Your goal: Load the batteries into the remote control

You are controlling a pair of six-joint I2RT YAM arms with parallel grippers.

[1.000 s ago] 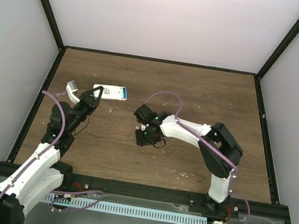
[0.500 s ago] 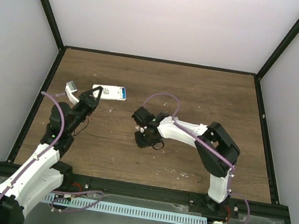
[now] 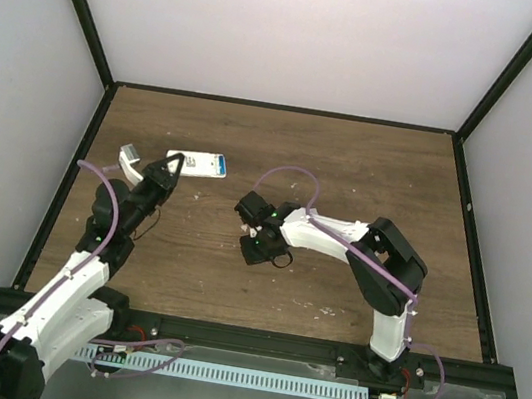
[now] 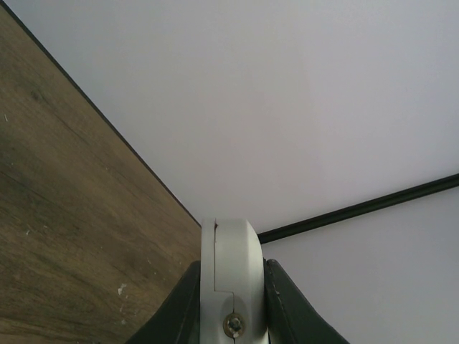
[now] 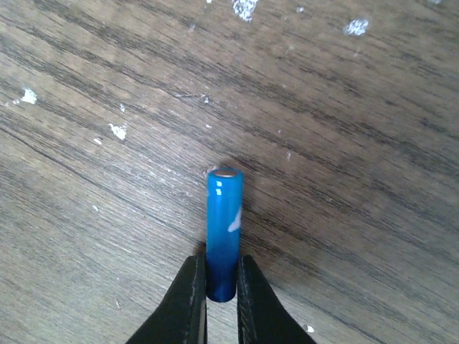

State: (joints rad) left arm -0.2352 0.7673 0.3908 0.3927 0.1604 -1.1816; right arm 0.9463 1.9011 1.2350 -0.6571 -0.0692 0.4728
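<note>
The white remote control (image 3: 196,163) is held up over the left part of the table, with a bright-blue patch (image 3: 219,163) at its right end. My left gripper (image 3: 174,165) is shut on the remote's left part. In the left wrist view a rounded white edge of the remote (image 4: 231,272) sits clamped between the dark fingers (image 4: 179,312). My right gripper (image 3: 256,249) is near the table's middle. It is shut on the lower end of a blue battery (image 5: 224,222), which it holds just above the wood; the gripper (image 5: 221,276) also shows in that view.
A small white and grey camera mount on my left arm shows left of the remote, near the left black frame rail (image 3: 72,179). The wooden table (image 3: 353,163) has white walls on three sides.
My right gripper has shifted slightly left and toward the near edge with the battery. The left arm has barely moved.
</note>
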